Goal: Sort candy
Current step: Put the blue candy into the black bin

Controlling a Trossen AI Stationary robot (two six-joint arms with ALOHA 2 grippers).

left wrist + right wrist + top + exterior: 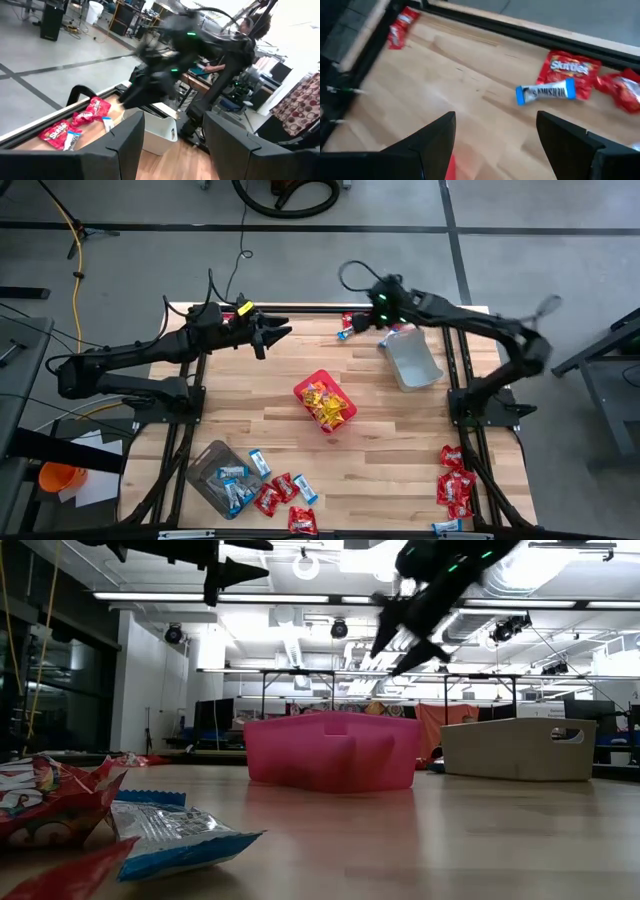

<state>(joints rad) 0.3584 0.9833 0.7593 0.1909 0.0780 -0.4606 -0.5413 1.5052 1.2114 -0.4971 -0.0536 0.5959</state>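
Note:
Candy lies in groups on the wooden table. Red and blue-and-white packets [347, 326] lie at the far edge, and the right wrist view shows them as a red packet [568, 67] and a blue-and-white one [545, 93]. Yellow packets [330, 406] fill the red bin [311, 386]. My right gripper [495, 140] hangs open above the table near the far-edge packets, touching nothing. My left gripper [277, 334] is open too, held level above the far left of the table, with nothing between its fingers [125, 145].
A grey tub [412, 360] stands right of the far-edge candy. A dark grey tub [222, 475] with blue-and-white packets stands near the front left. Red packets lie beside it [280, 495] and at the front right [455, 485]. A black frame rail [520, 27] runs along the far edge.

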